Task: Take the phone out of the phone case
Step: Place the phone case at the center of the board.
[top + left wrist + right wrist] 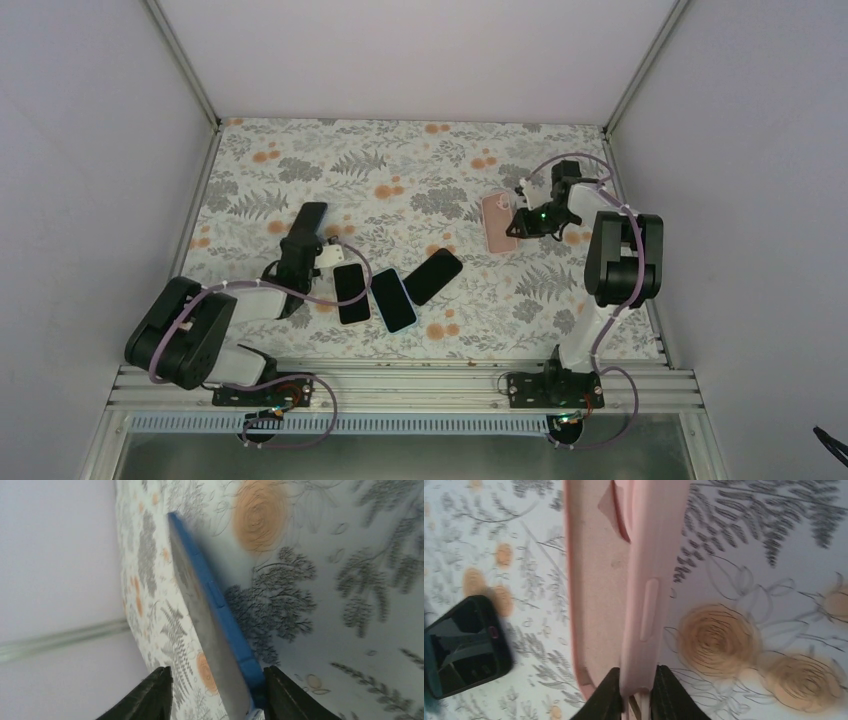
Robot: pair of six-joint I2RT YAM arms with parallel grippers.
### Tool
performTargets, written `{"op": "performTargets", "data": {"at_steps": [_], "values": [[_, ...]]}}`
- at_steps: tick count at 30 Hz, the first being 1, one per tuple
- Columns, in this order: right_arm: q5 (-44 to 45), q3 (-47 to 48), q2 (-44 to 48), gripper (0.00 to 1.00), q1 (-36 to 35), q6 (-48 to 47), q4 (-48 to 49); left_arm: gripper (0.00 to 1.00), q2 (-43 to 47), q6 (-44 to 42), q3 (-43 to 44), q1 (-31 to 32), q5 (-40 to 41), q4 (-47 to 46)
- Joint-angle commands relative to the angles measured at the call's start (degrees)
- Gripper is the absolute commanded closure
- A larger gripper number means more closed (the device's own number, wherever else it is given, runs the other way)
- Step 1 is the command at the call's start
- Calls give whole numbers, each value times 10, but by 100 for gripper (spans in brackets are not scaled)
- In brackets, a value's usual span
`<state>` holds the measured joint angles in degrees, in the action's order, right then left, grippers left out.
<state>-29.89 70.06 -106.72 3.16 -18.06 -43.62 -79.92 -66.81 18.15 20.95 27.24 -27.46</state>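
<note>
A blue-cased phone [210, 625] lies on the floral table [400, 170], one end between the open left gripper [215, 700] fingers. An empty pink case [624, 580], judged soft and flexible, is pinched at its side wall by the closed right gripper [636, 692]. The stiff phone is best pushed out through the pliant case's open front.

Claw [634, 696] pinching pink case [634, 580] edge

I see a white table cloth [400, 170] printed with grey ferns and orange flowers. The phone case [644, 580] in my right gripper [635, 692] is pale pink. The phone [210, 625] between my open left gripper [217, 700] fingers has a blue edge and a grey face. Three black phones [392, 290] lie on the cloth. The walls [90, 150] are plain pale lilac.
</note>
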Motion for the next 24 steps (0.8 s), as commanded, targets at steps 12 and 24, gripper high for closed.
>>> {"op": "performTargets", "data": {"at_steps": [12, 24], "values": [[119, -11, 92, 41, 15, -39, 21, 17, 116, 56, 138, 12, -186, 364], [120, -98, 181, 86, -174, -80, -27, 54, -41, 155, 402, 81, -326, 504]]}}
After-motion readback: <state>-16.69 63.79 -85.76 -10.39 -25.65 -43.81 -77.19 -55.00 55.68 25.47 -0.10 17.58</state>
